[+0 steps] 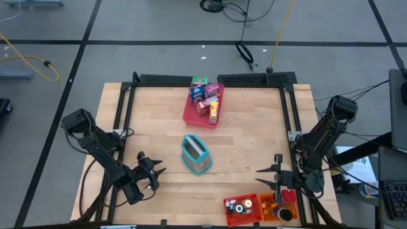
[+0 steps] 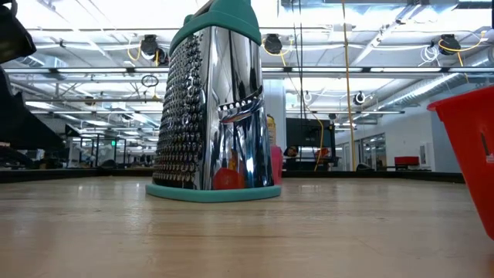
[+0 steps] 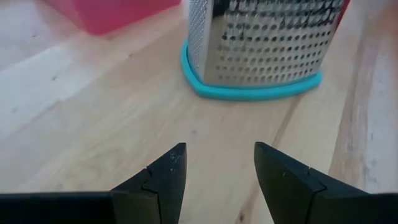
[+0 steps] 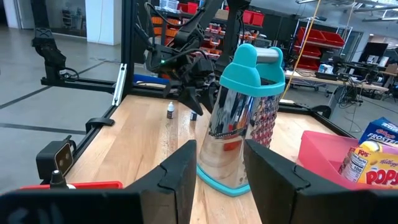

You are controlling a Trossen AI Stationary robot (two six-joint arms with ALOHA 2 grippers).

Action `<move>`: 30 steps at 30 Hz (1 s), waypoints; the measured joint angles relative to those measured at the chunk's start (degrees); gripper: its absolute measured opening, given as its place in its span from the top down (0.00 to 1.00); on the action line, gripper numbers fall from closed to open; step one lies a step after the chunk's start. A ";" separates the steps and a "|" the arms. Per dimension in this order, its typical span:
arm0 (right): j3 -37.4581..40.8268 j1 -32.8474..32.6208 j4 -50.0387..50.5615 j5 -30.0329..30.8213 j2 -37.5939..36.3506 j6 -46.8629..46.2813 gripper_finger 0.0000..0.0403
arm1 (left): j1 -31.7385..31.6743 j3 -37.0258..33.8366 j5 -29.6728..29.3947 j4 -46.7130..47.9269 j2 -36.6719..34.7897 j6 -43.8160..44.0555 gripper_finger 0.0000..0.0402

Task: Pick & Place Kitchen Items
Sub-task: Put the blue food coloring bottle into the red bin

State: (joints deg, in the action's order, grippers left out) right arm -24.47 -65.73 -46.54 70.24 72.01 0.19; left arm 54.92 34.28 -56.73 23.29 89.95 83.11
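While both arms sit low near the bottom of the overhead frame, nothing is held. Left gripper (image 1: 154, 172) is at lower left of the frame, fingers (image 3: 166, 171) spread with bare wood between them, aimed at the grater (image 1: 195, 154). Right gripper (image 1: 267, 177) is at lower right, fingers (image 4: 183, 163) also spread and empty, pointing toward the same grater from the opposite side.

Grater: steel, teal handle and teal base rim, upright on the counter (image 1: 248, 133) at frame centre, roughly between the two grippers, apart from both.

Kitchen items: a cluster of packets (image 1: 206, 99) sits in the pink tray (image 1: 193, 117) at upper centre of the overhead frame, above the grater. Colours seen there: green, blue, pink, red, yellow. Right wrist view shows a blue box and a yellow box (image 4: 375, 167) standing in that tray.

Red bin (image 1: 241, 208) and orange bin (image 1: 278, 207) sit side by side, touching, at bottom right, just below the right gripper. Small round items lie inside the red bin; possibly a jar and little balls, too small to be sure.

Two small bottles stand on the counter near the left gripper, seen in the right wrist view.
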 joint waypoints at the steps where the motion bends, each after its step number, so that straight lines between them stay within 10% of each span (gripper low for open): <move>1: 0.00 0.00 0.00 -0.01 0.00 0.00 0.69 | 0.00 0.00 0.61 0.13 0.00 0.18 0.54; 23: 0.00 0.00 0.03 -0.04 0.00 -1.27 0.69 | 3.17 0.02 4.39 1.65 10.51 13.60 0.54; 30: 0.00 0.00 0.04 -0.02 0.00 -1.27 0.69 | 4.34 -0.04 4.17 0.81 11.15 12.33 0.79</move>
State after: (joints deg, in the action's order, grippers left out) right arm -24.47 -65.73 -46.50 70.22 72.01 -1.08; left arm 59.25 34.24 -52.56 24.10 101.10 95.44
